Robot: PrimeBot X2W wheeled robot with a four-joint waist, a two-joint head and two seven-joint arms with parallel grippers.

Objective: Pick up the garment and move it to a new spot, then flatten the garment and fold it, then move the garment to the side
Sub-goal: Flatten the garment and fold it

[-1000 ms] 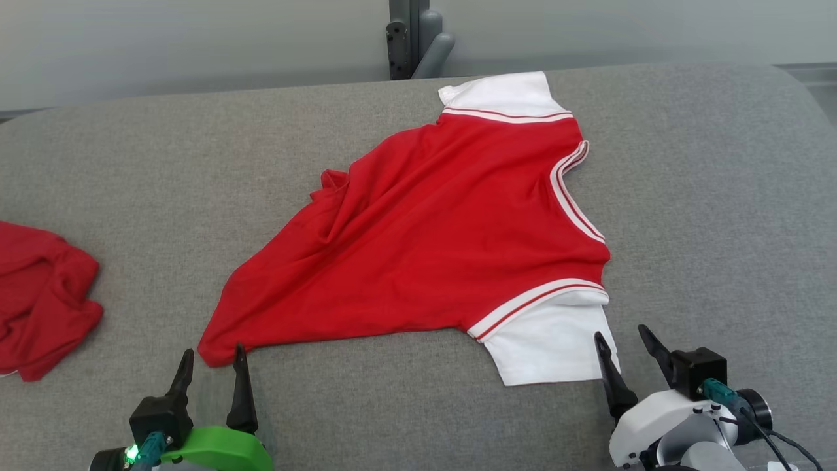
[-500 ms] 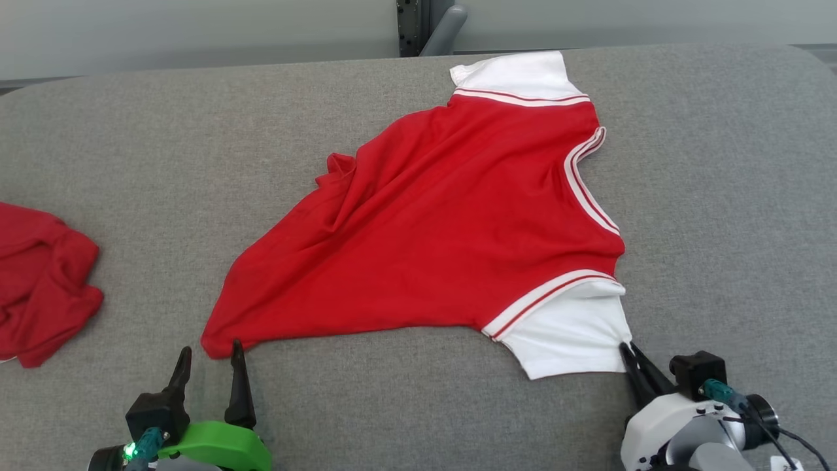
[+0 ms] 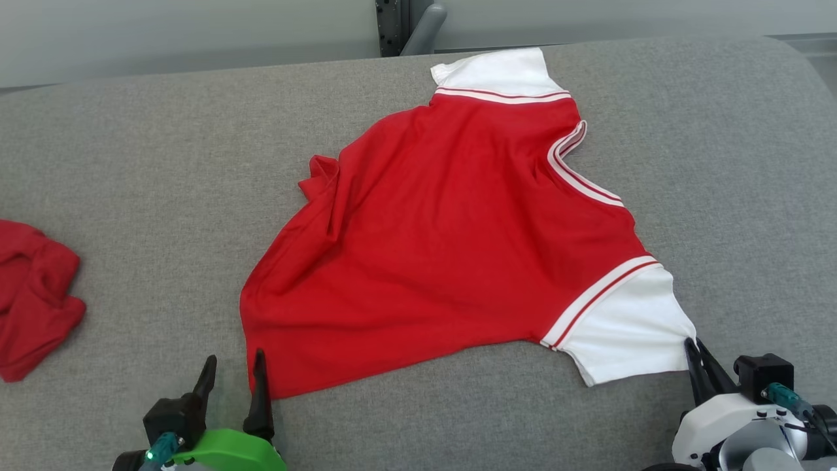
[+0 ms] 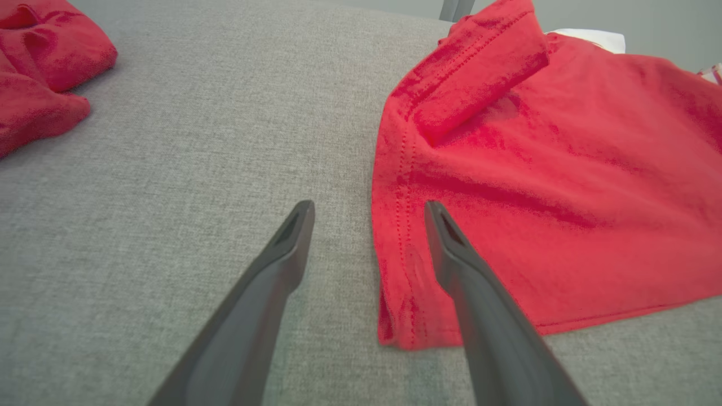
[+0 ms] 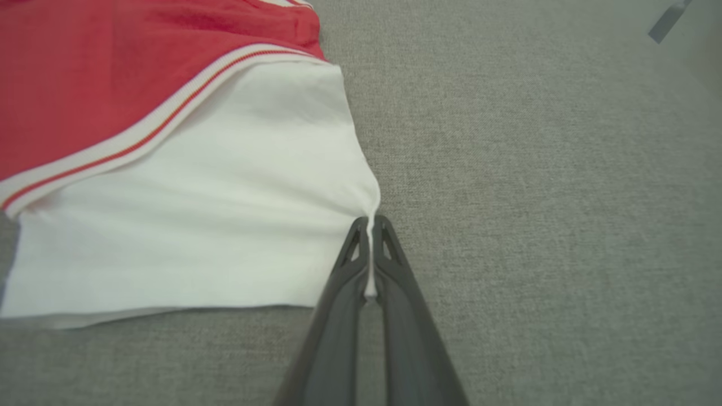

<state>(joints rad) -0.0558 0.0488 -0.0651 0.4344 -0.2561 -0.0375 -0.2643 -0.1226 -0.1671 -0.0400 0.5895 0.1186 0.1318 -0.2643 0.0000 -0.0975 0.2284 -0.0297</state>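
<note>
Garment (image 3: 444,248) sleeve dragged rightward, pinched between right fingers (image 5: 350,265); left fingers (image 4: 445,242) wide

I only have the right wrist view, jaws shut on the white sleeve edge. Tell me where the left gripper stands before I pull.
Observer: The left gripper is open at the shirt's near hem corner, one finger over red cloth and the other over the grey surface.
Operator: Report how flat the body lies.
Observer: Not flat. The far hem corner is folded over, and creases run from it across the body.
Operator: Name anything else on the surface.
Observer: A second red cloth lies crumpled at the robot's far left, apart from the shirt.
</note>
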